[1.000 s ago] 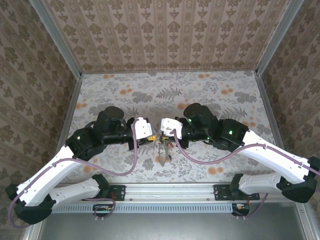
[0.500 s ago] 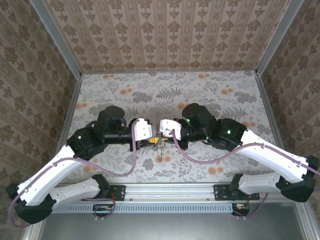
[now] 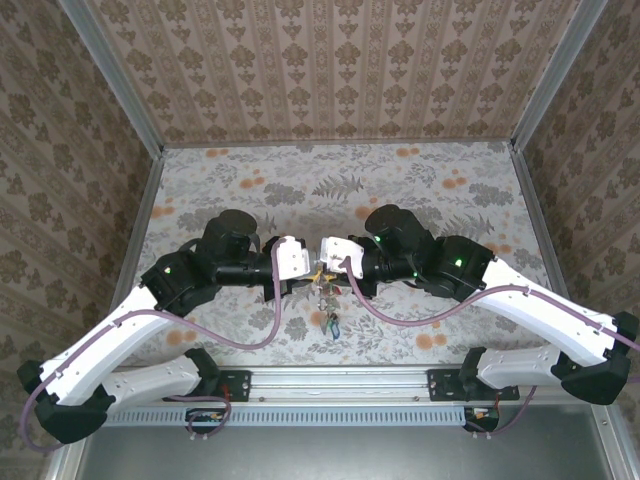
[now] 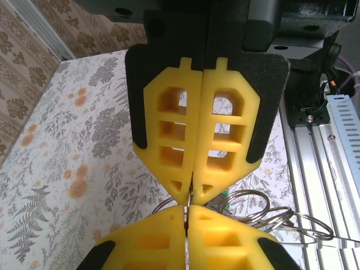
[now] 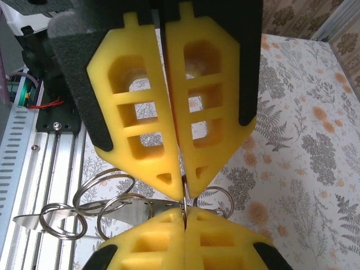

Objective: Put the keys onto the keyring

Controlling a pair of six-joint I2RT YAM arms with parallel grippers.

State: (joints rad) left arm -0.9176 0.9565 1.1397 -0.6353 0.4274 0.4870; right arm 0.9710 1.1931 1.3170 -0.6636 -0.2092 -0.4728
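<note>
Nearest my rail, the keys (image 3: 329, 322) and the loose coils of the keyring (image 5: 104, 197) trail toward the tabletop's (image 3: 420, 190) near edge. Just beyond them, the left gripper (image 3: 311, 270) and right gripper (image 3: 325, 268) meet tip to tip. Both sets of jaws are pressed shut on a thin wire, which I take for the ring. The bundle runs near-far, crosswise to both arms and equally close to each.
</note>
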